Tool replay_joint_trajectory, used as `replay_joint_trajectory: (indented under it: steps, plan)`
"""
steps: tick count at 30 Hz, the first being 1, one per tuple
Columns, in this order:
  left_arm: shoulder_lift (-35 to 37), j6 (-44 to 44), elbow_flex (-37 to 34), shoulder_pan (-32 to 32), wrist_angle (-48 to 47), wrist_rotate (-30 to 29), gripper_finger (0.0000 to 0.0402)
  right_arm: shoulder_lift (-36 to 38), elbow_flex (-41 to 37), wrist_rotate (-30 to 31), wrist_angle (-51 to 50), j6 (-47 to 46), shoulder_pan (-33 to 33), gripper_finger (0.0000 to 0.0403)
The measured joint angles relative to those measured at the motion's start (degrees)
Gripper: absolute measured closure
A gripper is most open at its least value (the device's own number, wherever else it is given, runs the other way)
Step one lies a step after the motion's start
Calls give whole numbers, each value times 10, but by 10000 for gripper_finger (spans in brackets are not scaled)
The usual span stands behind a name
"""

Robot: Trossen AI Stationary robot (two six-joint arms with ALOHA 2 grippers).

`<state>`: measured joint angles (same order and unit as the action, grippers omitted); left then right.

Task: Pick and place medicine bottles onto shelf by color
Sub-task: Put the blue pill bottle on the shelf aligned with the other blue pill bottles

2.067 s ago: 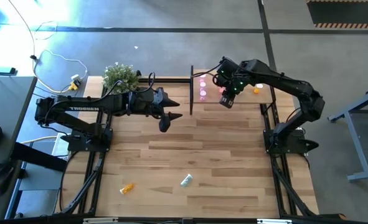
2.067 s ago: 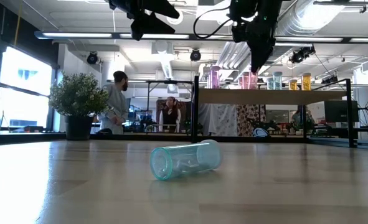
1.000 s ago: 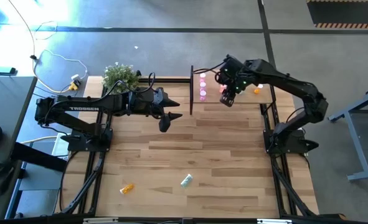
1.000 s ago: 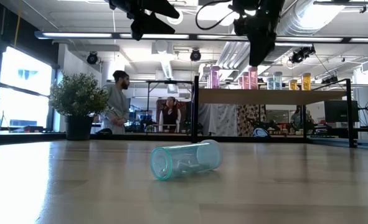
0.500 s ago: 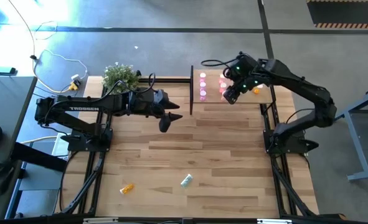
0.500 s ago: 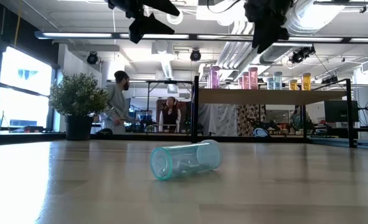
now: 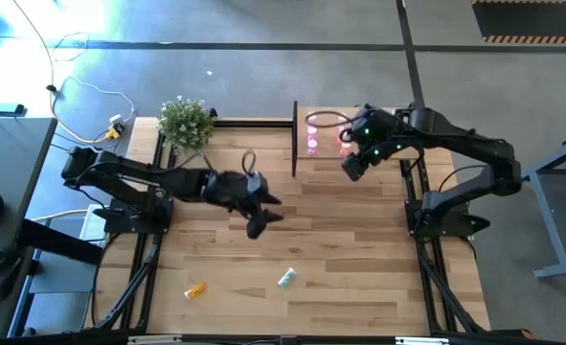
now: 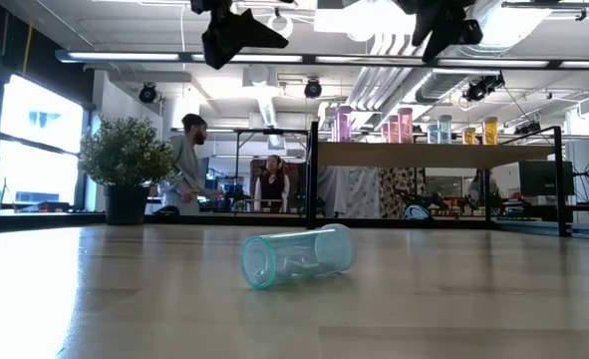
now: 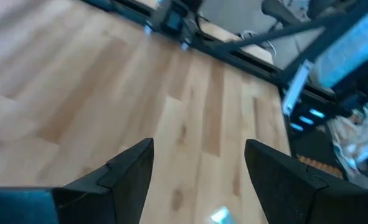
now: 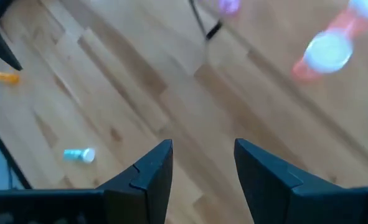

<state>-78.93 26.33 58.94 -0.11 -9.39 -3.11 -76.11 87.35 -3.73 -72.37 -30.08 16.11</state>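
Observation:
The shelf point(image 7: 323, 155) stands at the table's far right, its dark upright panel point(image 7: 294, 139) on its left end. Pink bottles point(image 7: 312, 142) stand on it; the low view shows pink point(image 8: 344, 123), pale green point(image 8: 443, 129) and orange point(image 8: 490, 130) bottles upright in a row. A pale green bottle point(image 7: 286, 278) and an orange bottle point(image 7: 196, 288) lie on their sides near the table's front. My left gripper point(image 7: 260, 222) hovers open over mid-table. My right gripper point(image 7: 350, 171) hangs open just in front of the shelf, nothing between its fingers point(image 10: 202, 146).
A potted plant point(image 7: 185, 120) stands at the far left corner. Black frame rails run along both table sides. Bare plank tabletop point(image 7: 359, 249) lies between the shelf and the two lying bottles. People stand in the room beyond the table point(image 8: 186, 165).
My left gripper has swung toward the table's near edge and sunk a little, rolling as it went. My right gripper has drawn back from the shelf toward the near edge and risen, also rolling. No bottle has moved.

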Motion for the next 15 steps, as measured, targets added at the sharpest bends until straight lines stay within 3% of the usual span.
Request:
replay_joint_trajectory:
  steps: [9,15]
  plan:
    - [-71,52,0,-69,19,-1,161,0,0,2,-29,-91,-112,240]
    - [-120,119,0,-106,36,-35,161,0,0,85,-45,-176,-192,240]
